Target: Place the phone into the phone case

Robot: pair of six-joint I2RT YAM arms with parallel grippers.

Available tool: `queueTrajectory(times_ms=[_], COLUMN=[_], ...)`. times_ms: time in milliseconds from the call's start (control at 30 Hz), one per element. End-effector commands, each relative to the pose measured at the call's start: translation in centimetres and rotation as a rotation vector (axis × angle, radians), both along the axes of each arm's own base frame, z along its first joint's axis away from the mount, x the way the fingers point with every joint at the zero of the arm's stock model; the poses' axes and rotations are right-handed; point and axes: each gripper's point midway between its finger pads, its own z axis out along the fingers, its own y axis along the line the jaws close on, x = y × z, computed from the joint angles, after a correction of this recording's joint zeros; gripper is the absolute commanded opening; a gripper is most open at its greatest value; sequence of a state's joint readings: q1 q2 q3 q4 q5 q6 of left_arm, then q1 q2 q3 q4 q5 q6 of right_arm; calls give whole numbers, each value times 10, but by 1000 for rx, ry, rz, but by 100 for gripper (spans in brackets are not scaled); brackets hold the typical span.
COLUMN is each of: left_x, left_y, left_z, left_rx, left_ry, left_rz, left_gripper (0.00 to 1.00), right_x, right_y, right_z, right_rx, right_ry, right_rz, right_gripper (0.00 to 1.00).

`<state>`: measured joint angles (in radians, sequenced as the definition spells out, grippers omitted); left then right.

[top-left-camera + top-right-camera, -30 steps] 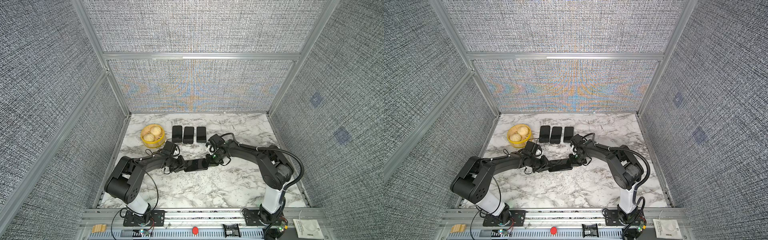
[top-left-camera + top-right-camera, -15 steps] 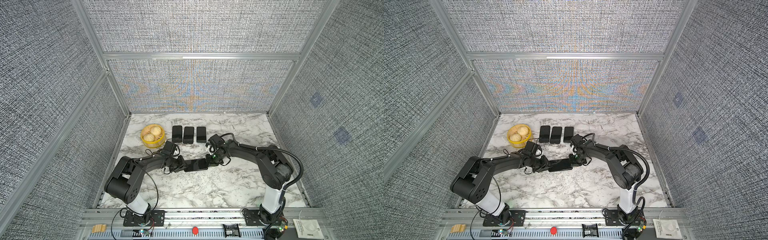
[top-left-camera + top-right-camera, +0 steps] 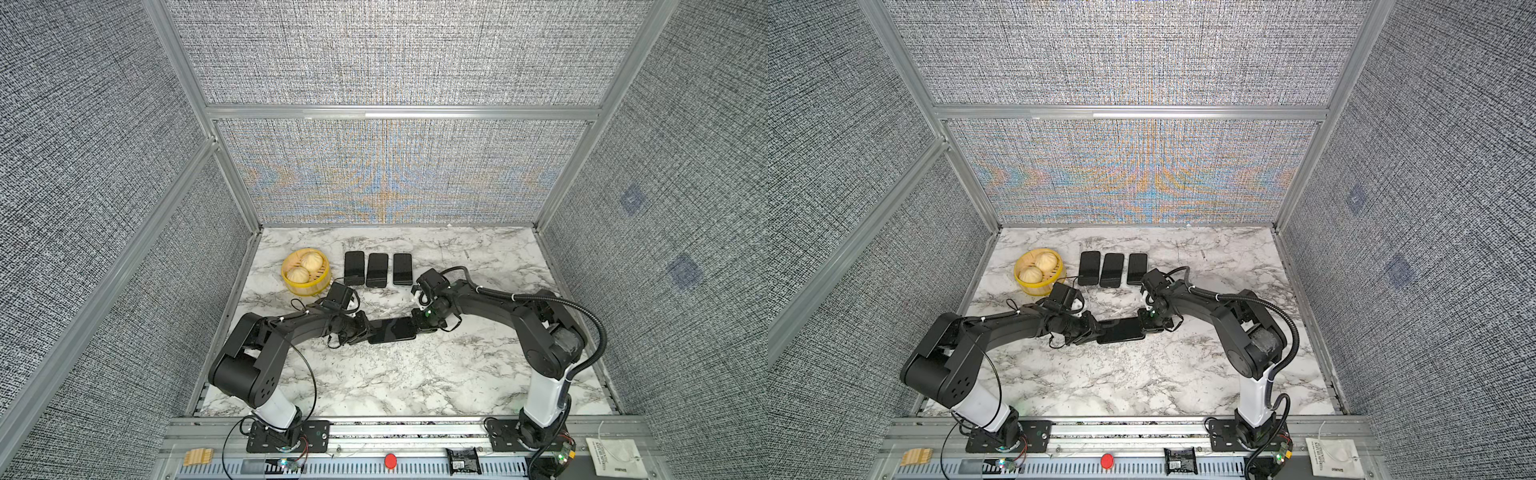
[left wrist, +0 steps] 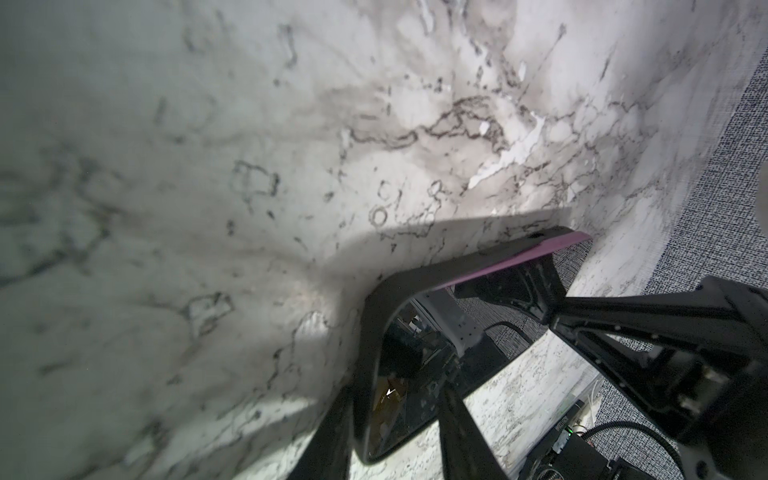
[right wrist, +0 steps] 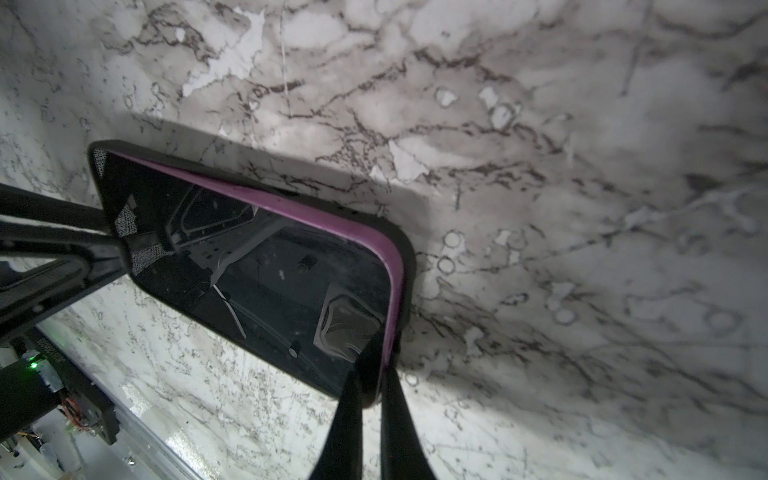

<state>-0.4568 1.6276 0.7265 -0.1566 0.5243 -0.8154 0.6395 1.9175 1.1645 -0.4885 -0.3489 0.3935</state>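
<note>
The purple-edged phone (image 5: 257,266) sits partly in the black phone case (image 5: 409,266), with one long side riding above the rim (purple shows all along it). The right claw (image 5: 370,374) is clenched on the phone's end. The left claw (image 4: 395,390) clasps the opposite end of the phone case, mid-way across the marble counter (image 3: 415,374).

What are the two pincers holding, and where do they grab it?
Both hold the purple-edged phone with its black case: the left pincer grips one short end, the right pincer pinches the opposite end.
</note>
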Motion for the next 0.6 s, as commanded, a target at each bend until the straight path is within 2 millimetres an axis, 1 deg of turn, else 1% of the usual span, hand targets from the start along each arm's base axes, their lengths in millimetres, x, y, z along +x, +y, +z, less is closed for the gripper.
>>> queueTrajectory(times_ms=[0, 233, 333, 400, 500, 567], left_x=[-3, -2, -3, -2, -2, 1], left_y=[-8, -8, -7, -5, 0, 6], left_z=[-1, 1, 1, 2, 4, 7], left_rx=[-29, -29, -27, -18, 18, 45], left_ry=[0, -4, -6, -12, -24, -37], left_rz=[-21, -20, -19, -16, -14, -5], left_gripper=[36, 36, 36, 36, 36, 36], right_x=[-9, -11, -10, -8, -2, 2], right_y=[2, -1, 1, 3, 8, 8], right_z=[-57, -66, -62, -50, -22, -2], right_rx=[-32, -43, -36, -24, -2, 3], right_ry=[40, 48, 40, 27, -21, -57], right_rz=[32, 27, 28, 32, 42, 47], right_gripper=[9, 8, 8, 8, 9, 12])
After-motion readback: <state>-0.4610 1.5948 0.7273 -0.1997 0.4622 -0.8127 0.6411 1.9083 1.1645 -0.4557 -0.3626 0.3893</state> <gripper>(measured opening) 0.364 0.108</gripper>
